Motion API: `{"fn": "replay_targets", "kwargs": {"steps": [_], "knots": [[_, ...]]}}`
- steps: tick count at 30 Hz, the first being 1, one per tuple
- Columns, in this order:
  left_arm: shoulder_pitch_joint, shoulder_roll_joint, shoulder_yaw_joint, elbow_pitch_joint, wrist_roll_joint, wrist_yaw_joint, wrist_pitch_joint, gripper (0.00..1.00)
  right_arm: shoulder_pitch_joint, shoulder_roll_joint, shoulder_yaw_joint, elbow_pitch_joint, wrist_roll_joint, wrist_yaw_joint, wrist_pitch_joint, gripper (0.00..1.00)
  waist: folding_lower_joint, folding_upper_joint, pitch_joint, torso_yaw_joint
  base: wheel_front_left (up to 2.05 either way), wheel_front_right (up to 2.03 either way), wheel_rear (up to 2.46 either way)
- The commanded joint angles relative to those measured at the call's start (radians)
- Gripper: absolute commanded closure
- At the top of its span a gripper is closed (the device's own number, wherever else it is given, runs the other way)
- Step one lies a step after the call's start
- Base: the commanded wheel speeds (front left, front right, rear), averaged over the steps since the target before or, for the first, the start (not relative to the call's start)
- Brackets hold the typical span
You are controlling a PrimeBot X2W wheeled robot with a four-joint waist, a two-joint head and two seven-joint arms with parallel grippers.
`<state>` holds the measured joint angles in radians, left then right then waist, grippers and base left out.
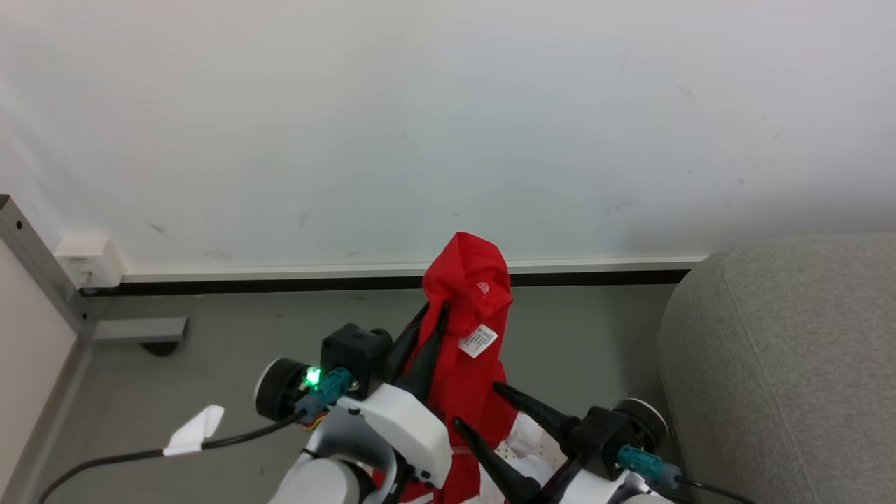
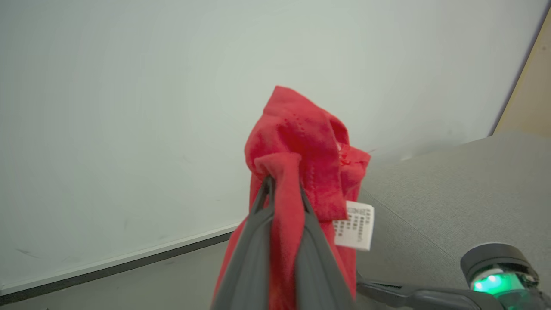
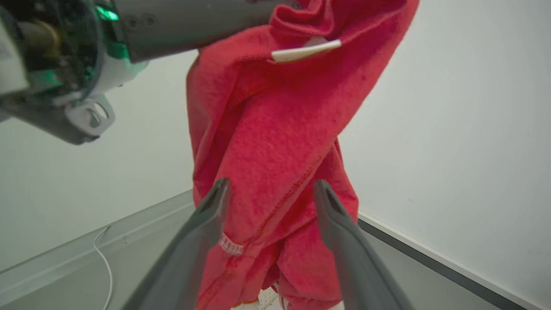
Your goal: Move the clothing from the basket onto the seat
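Note:
My left gripper [image 1: 432, 316] is shut on the clothing [image 1: 467, 329], a red garment that hangs lifted from the pinch, its small white label [image 1: 478, 341] facing out. In the left wrist view the fingers [image 2: 258, 241] clamp a red fold [image 2: 297, 146]. My right gripper [image 1: 477, 404] is open lower down, its fingers [image 3: 206, 224] on either side of the hanging cloth [image 3: 267, 142] without closing on it. A sliver of white perforated surface [image 1: 526, 437] below looks like the basket. The grey seat [image 1: 784, 364] stands to the right.
A white wall [image 1: 448, 126] with a dark skirting strip runs behind. A grey metal frame [image 1: 38, 259] and a white socket box [image 1: 87, 260] sit at the left. A black cable with a white tag [image 1: 196, 428] hangs from my left gripper's camera above the grey floor [image 1: 210, 350].

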<state>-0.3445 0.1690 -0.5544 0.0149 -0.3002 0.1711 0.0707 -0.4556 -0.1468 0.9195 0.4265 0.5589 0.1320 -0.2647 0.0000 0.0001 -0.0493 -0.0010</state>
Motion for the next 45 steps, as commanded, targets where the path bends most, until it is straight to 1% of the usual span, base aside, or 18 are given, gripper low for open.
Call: {"fn": "replay_targets", "kwargs": {"steps": [1,4,9,11,12,13,14,15,20,28,29,30,31,32,38,45], "knots": [[-0.014,-0.005,-0.006,-0.008,0.014,-0.003,0.004,1.00,-0.033,0.014,0.017,0.036,0.021,-0.002,0.000,0.00,0.0000,-0.0001,0.004,0.005,0.00,0.00,0.00],[-0.020,-0.015,-0.020,-0.008,0.015,-0.007,0.005,1.00,-0.073,0.040,0.043,0.101,0.037,-0.002,0.000,0.00,0.0000,-0.0001,0.010,0.012,0.00,0.00,0.00],[-0.029,-0.030,-0.035,-0.001,0.008,-0.013,0.003,1.00,-0.122,0.076,0.056,0.197,0.062,-0.002,0.000,0.00,0.0000,-0.0001,0.022,0.021,0.00,0.00,0.00],[-0.032,-0.035,-0.042,0.002,0.003,-0.016,0.002,1.00,-0.138,0.084,0.060,0.232,0.089,-0.002,0.000,0.00,0.0000,-0.0001,0.026,0.023,0.00,0.00,0.00],[-0.034,-0.038,-0.044,0.003,0.001,-0.016,0.001,1.00,-0.145,0.088,0.065,0.247,0.097,-0.002,0.000,0.12,0.0000,-0.0001,0.027,0.025,0.00,0.00,0.00],[-0.034,-0.038,-0.044,0.003,0.001,-0.016,0.001,1.00,-0.145,0.088,0.065,0.247,0.097,-0.002,0.000,0.12,0.0000,-0.0001,0.027,0.025,0.00,0.00,0.00],[-0.035,-0.041,-0.047,0.004,-0.001,-0.017,0.001,1.00,-0.153,0.091,0.068,0.262,0.104,-0.002,0.000,0.64,0.0000,-0.0001,0.028,0.026,0.00,0.00,0.00],[-0.035,-0.043,-0.048,0.005,-0.004,-0.017,0.000,1.00,-0.160,0.094,0.062,0.269,0.115,-0.002,0.000,1.00,0.0000,-0.0001,0.029,0.027,0.00,0.00,0.00],[-0.040,-0.043,-0.047,0.014,-0.008,-0.013,-0.004,1.00,-0.164,0.096,0.057,0.230,0.166,-0.002,0.000,1.00,0.0000,-0.0001,0.033,0.025,0.00,0.00,0.00],[-0.031,-0.022,-0.035,0.029,-0.003,0.003,-0.019,1.00,-0.159,0.095,0.035,0.201,0.170,-0.002,0.000,1.00,0.0000,-0.0001,0.039,0.005,0.00,0.00,0.00],[-0.034,-0.016,-0.036,0.030,0.009,0.005,-0.022,0.71,-0.156,0.096,0.026,0.196,0.165,-0.002,0.000,1.00,0.0000,-0.0001,0.039,0.003,0.00,0.00,0.00],[-0.033,-0.013,-0.038,0.033,0.013,0.009,-0.025,0.55,-0.150,0.095,0.015,0.191,0.161,-0.002,0.000,1.00,0.0000,-0.0001,0.039,0.001,0.00,0.00,0.00],[-0.030,-0.012,-0.039,0.034,0.015,0.011,-0.027,0.07,-0.143,0.096,0.007,0.184,0.160,-0.002,0.000,1.00,0.0000,-0.0001,0.039,-0.002,0.00,0.00,0.00],[-0.027,-0.012,-0.039,0.036,0.015,0.012,-0.028,0.00,-0.137,0.093,-0.001,0.176,0.157,-0.002,0.000,1.00,0.0000,-0.0001,0.040,-0.004,0.00,0.00,0.00],[-0.017,-0.008,-0.036,0.046,0.013,0.026,-0.034,0.00,-0.115,0.050,-0.051,0.128,0.140,-0.002,0.000,1.00,0.0000,-0.0001,0.042,-0.027,0.00,0.00,0.00],[-0.013,0.001,-0.035,0.047,0.008,0.033,-0.035,0.00,-0.082,-0.011,-0.127,0.071,0.124,-0.002,0.000,1.00,0.0000,-0.0001,0.046,-0.074,0.00,0.00,0.00]]}}
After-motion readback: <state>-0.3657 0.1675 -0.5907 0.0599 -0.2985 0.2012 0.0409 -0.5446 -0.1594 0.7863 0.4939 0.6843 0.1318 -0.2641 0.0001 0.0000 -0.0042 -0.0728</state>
